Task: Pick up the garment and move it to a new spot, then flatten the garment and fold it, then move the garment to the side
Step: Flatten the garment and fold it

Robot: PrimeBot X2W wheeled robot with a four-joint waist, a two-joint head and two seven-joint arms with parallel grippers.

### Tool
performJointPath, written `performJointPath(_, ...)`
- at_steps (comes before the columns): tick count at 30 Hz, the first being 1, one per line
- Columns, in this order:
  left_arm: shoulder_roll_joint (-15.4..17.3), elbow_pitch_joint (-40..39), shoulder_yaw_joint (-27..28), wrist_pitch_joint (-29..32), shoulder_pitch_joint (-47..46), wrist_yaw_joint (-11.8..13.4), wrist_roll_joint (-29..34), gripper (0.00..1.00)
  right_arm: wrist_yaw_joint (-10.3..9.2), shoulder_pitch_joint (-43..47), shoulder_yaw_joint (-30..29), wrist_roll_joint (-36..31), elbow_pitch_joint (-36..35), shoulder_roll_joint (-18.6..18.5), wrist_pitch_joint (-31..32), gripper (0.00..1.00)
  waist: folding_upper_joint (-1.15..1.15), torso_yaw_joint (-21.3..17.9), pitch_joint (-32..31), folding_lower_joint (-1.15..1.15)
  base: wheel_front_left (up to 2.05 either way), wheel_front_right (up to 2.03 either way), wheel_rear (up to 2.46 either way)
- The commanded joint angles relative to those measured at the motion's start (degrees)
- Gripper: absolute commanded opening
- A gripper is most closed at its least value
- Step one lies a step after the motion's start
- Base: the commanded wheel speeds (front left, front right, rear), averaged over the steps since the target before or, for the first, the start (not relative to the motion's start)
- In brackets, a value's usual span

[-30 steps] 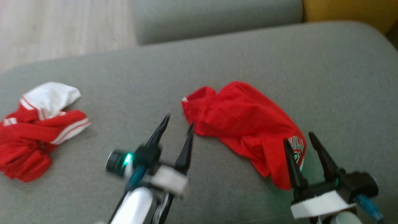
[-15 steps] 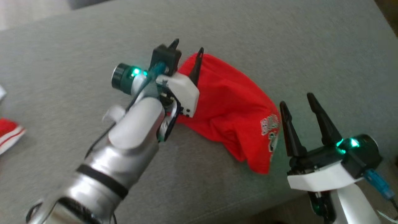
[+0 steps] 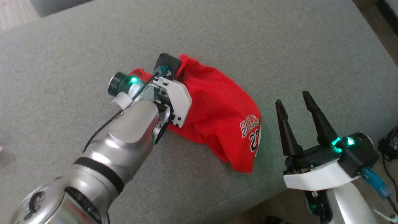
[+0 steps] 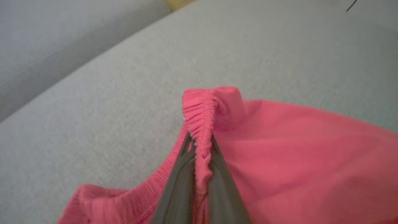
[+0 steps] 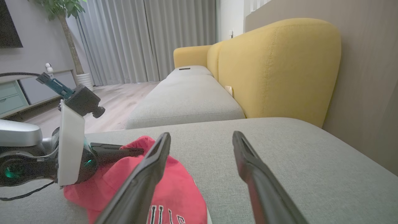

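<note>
The left tool (image 4: 200, 139) is closed on the red basketball shorts (image 3: 217, 105). In the left wrist view its two dark fingers (image 4: 174, 186) pinch a gathered fold of the elastic waistband (image 4: 199, 109), which stands up between them and bunches above their tips. In the head view this grip is at the far, left-hand end of the shorts, where the silver forearm (image 3: 130, 130) and its white wrist housing (image 3: 178, 99) cover part of the cloth. A green light (image 3: 133, 80) glows on the wrist. The shorts lie crumpled on the grey sofa seat (image 3: 279, 46), toward its front edge, and the rest of the cloth trails right and nearer the robot. White lettering reading "BULLS" over a "23" (image 3: 250, 130) shows near the near-right hem. The right tool (image 3: 291, 98) is open, with its fingers spread wide and nothing between them. It stands near the lettered end of the shorts, to their right, and the head view shows grey seat between it and the cloth. In the right wrist view a yellow backrest (image 5: 273, 62) rises behind the seat.
</note>
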Motion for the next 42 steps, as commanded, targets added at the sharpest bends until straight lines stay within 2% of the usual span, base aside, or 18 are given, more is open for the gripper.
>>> performJointPath(1,0.5,-1.7,0.9,-2.7,-4.1,0.1,-0.2,0.0,-0.04,-0.1,1.2,0.2,-1.4,0.2,-0.3,1.0,0.0,0.0,-1.0,-0.01,0.0,0.0,0.0)
performJointPath(6,0.5,-4.1,1.5,-11.3,-8.7,-0.7,-1.9,0.0,-0.04,1.1,1.5,-0.4,-0.6,0.9,-0.3,1.0,0.0,-0.4,-4.7,-0.01,0.0,0.0,0.0)
performJointPath(9,0.5,-6.6,2.3,-13.7,-11.5,-0.9,-2.1,0.0,-0.04,2.4,1.7,-0.9,-0.2,1.0,-0.3,1.0,0.0,-0.3,-7.3,-0.01,0.0,0.0,0.0)
performJointPath(14,0.6,-14.5,6.5,-14.2,-12.3,1.5,0.9,0.0,-0.04,4.4,0.1,-1.6,-0.5,1.2,-0.3,1.0,0.0,1.0,-9.6,-0.01,0.0,0.0,0.0)
performJointPath(18,2.4,-23.8,10.2,-14.3,-3.2,3.5,6.7,0.0,-0.04,5.5,-0.4,-2.1,-0.9,1.3,-0.3,1.0,0.0,2.6,-10.1,-0.01,0.0,0.0,0.0)
performJointPath(21,3.6,-31.9,13.1,-14.3,12.1,4.3,11.8,0.0,-0.04,6.3,-0.7,-2.3,-1.3,0.9,-0.3,1.0,0.0,4.8,-9.7,-0.01,0.0,0.0,0.0)
performJointPath(23,3.9,-34.2,13.6,-14.3,19.3,3.9,14.9,0.0,-0.04,6.4,-1.0,-2.4,-1.6,0.6,-0.3,1.0,0.0,6.0,-9.3,-0.01,0.0,0.0,0.0)
performJointPath(27,3.6,-30.5,12.5,-14.3,30.0,0.1,17.7,0.0,-0.04,6.4,-1.5,-2.5,-1.9,-0.2,-0.3,1.0,0.0,8.4,-9.1,-0.01,0.0,0.0,0.0)
performJointPath(28,3.4,-29.3,12.4,-14.3,31.5,-0.8,18.1,0.27,-0.04,6.4,-1.6,-2.5,-1.9,-0.3,-0.3,1.0,0.0,8.8,-9.2,-0.01,0.0,0.0,0.0)
performJointPath(29,3.4,-29.3,12.4,-14.3,31.5,-0.8,18.1,0.27,-0.04,6.4,-1.6,-2.5,-1.9,-0.3,-0.3,1.0,0.0,8.8,-9.2,-0.01,0.0,0.0,0.0)
performJointPath(30,3.1,-28.6,12.5,-14.3,32.6,-1.3,18.7,0.86,-0.04,6.3,-1.5,-2.5,-1.8,-0.4,-0.3,1.0,0.0,9.3,-9.2,-0.01,0.0,0.0,0.0)
performJointPath(31,2.8,-28.2,13.0,-14.3,33.7,-1.6,18.9,1.0,-0.04,6.3,-1.5,-2.6,-1.8,-0.5,-0.3,1.0,0.0,9.6,-9.3,-0.01,0.0,0.0,0.0)
performJointPath(38,1.3,-30.0,17.1,-14.3,39.9,-1.1,19.9,1.0,-0.04,6.9,-1.7,-2.7,-1.4,-0.4,-0.3,1.0,0.0,11.3,-11.0,-0.01,0.0,0.0,0.0)
performJointPath(42,1.0,-30.3,17.5,-14.3,41.8,-1.8,19.4,1.0,-0.04,7.5,-1.6,-2.9,-1.4,-0.1,-0.3,1.0,0.0,11.4,-11.7,-0.01,0.0,0.0,0.0)
